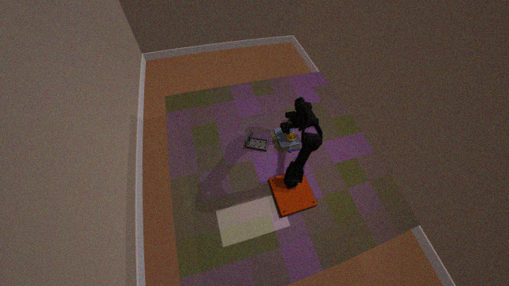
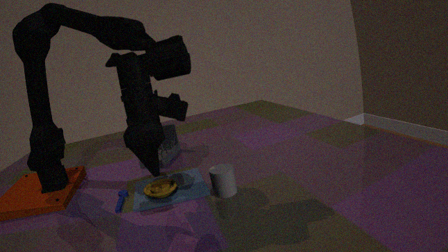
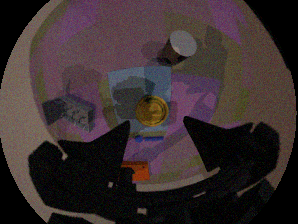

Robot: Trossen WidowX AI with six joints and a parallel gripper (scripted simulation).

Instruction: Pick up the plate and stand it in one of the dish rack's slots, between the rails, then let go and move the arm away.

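Note:
The yellow plate [image 1: 291, 136] [image 2: 160, 189] [image 3: 152, 111] lies flat on a blue board. The grey dish rack [image 1: 256, 143] [image 2: 170, 148] [image 3: 77, 112] stands apart from it, to its left in the top view and in the wrist view; the arm partly hides it in the exterior view. My gripper [image 2: 155, 173] [image 3: 157, 120] is open and empty and points down above the plate. In the wrist view the plate shows between and just beyond the two fingertips, not touched by them.
The blue board [image 1: 283, 139] [image 2: 199, 184] [image 3: 117, 81] lies under the plate. A white cylinder [image 2: 225, 181] [image 3: 182, 44] stands beyond the board's far edge. A small blue object [image 1: 290, 150] [image 2: 121, 201] [image 3: 151, 139] lies near the side towards the orange base [image 1: 293, 200] [image 2: 35, 197] [image 3: 142, 171].

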